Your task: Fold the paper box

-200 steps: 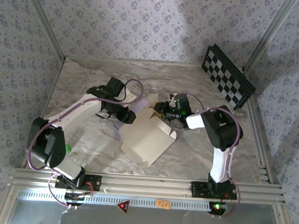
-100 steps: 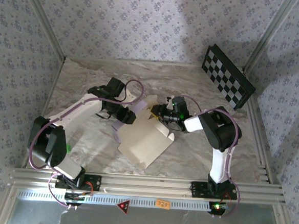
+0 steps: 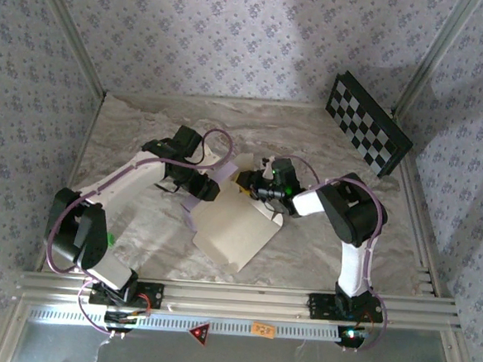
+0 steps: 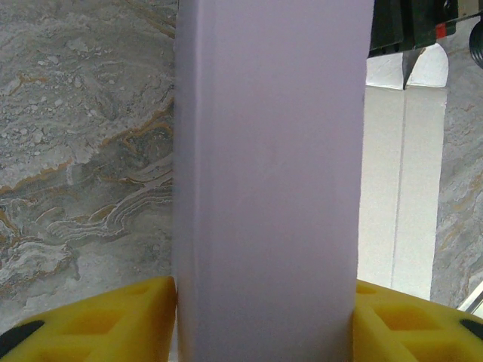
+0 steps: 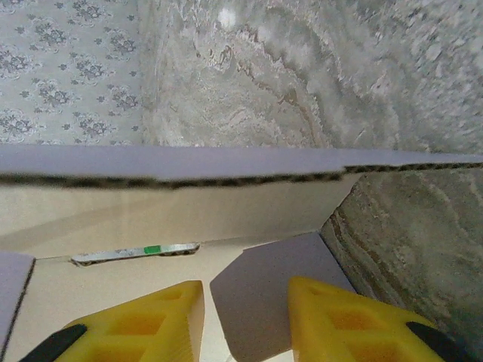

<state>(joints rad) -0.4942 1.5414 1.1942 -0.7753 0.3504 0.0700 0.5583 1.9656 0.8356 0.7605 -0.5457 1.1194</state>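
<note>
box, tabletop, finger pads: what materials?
The paper box: thin matte card, cream inside, lilac outside; its cut edge looks fibrous and layered. The table: grey-veined marble pattern, dull; real stone or printed sheet, cannot tell. The right gripper's fingers: yellow, matte, with moulded recesses, probably plastic or rubber.

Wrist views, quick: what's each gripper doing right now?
Left gripper: shut on the paper box, gripping its lilac panel.
Right gripper: open, jaws apart with a lilac flap between them, not clamped.
</note>
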